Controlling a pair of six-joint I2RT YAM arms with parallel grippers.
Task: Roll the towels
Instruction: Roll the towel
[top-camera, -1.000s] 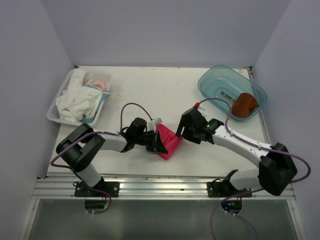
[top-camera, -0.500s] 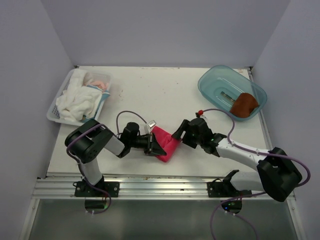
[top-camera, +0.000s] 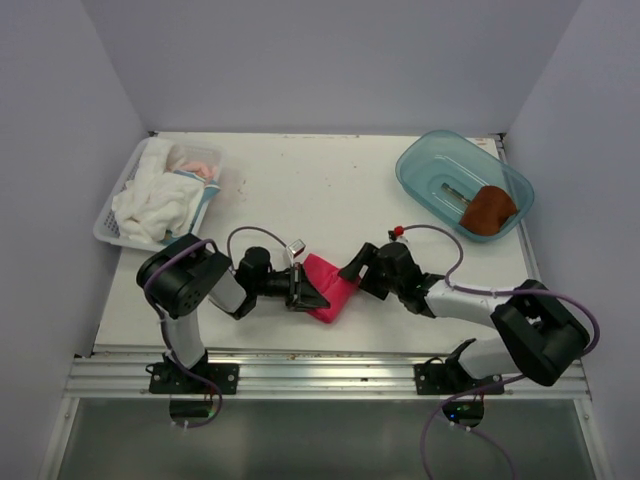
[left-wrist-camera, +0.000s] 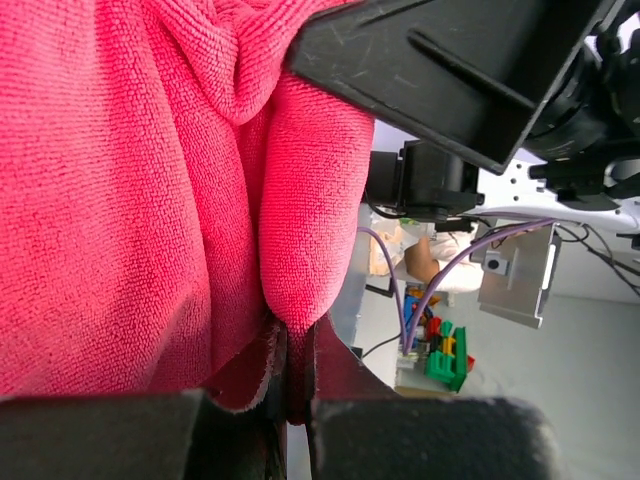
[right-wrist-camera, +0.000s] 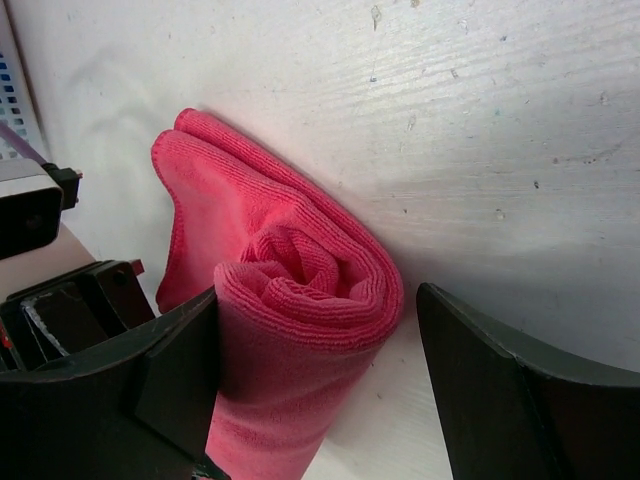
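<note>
Pale walls (top-camera: 320, 60) enclose the scuffed white table (top-camera: 300, 190), where the pink-red towel (top-camera: 335, 285) lies partly rolled near the front edge, with the left end effector (top-camera: 306, 291) clamped on its loose end and the right end effector (top-camera: 352, 272) spread apart around the roll, while the rust-brown towel (top-camera: 490, 210), seemingly finished, rests in the blue tub (top-camera: 425, 160).
</note>
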